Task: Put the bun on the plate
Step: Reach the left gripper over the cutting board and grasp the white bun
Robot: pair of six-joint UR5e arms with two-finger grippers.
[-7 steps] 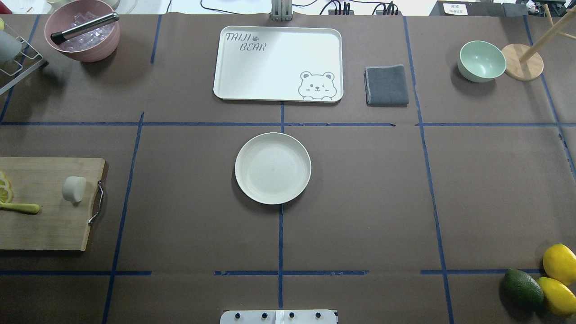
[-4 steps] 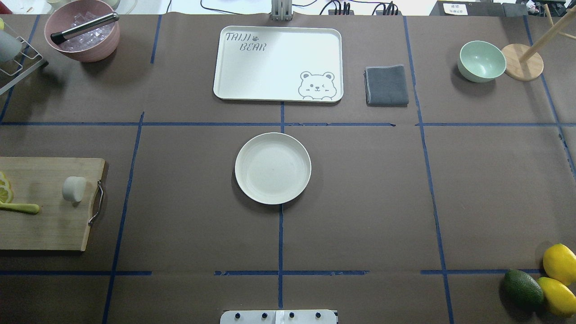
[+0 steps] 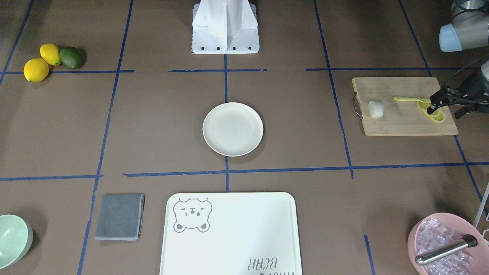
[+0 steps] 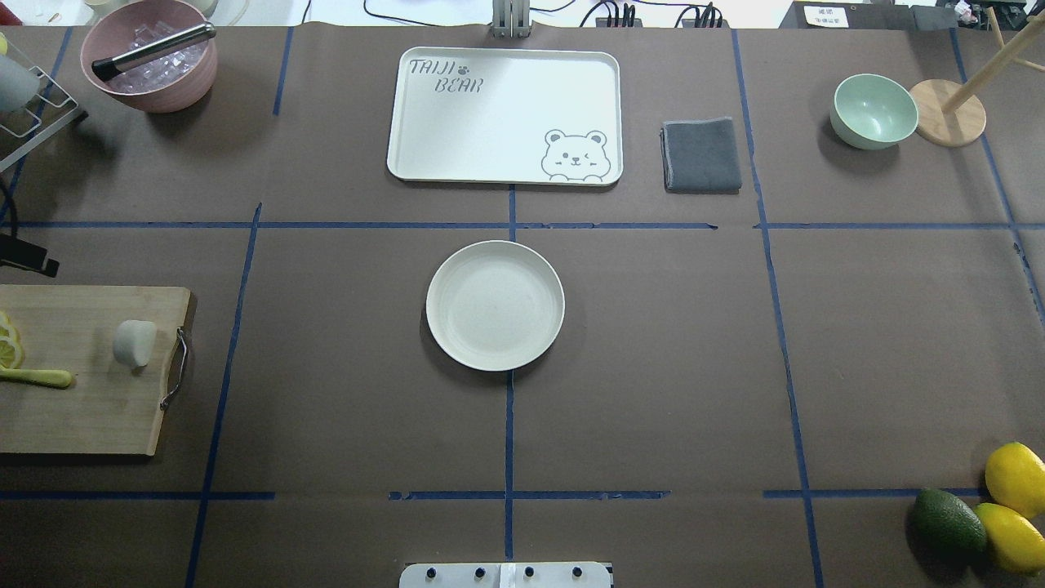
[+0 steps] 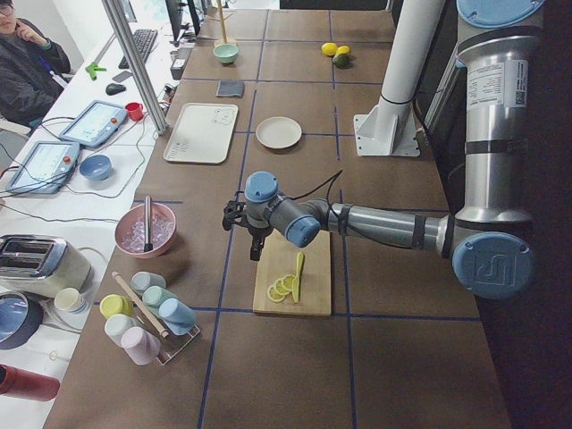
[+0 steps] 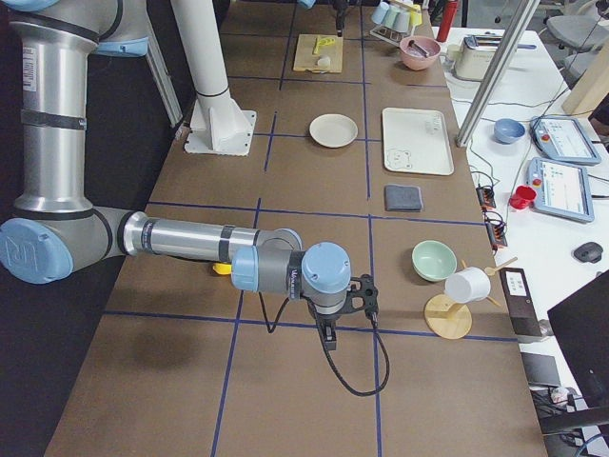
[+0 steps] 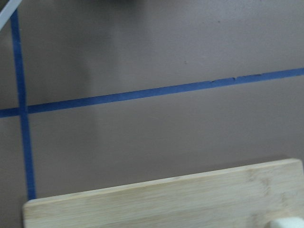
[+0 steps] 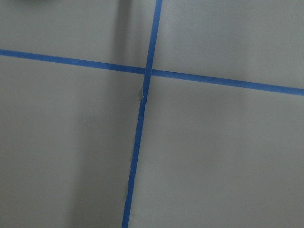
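Widest of all, the brown bench (image 4: 653,367) is marked into blocks by blue tape. At the middle of its far edge sits the white bear tray (image 4: 506,114). Next in size is the wooden cutting board (image 4: 90,408), well in from the bench's left edge, its metal handle (image 4: 174,367) facing the centre. An open stretch of bench runs from that handle across to the plate (image 4: 495,305), which sits at the dead centre of the bench, with bare surface all round its rim. A pink bowl (image 4: 151,61) holds the far left corner.

Now the bun (image 4: 135,343): it lies on the board, just inside the handle end and near neither long edge. Lemon slices (image 3: 433,114) lie at the board's outer end, well apart from it.

The left gripper (image 3: 433,108) hangs above the board's far edge at the outer end, well apart from the bun. Whether its fingers are spread or closed I cannot tell. The right gripper (image 6: 330,340) points down over taped bench near the right edge. Its fingers are spread wide.
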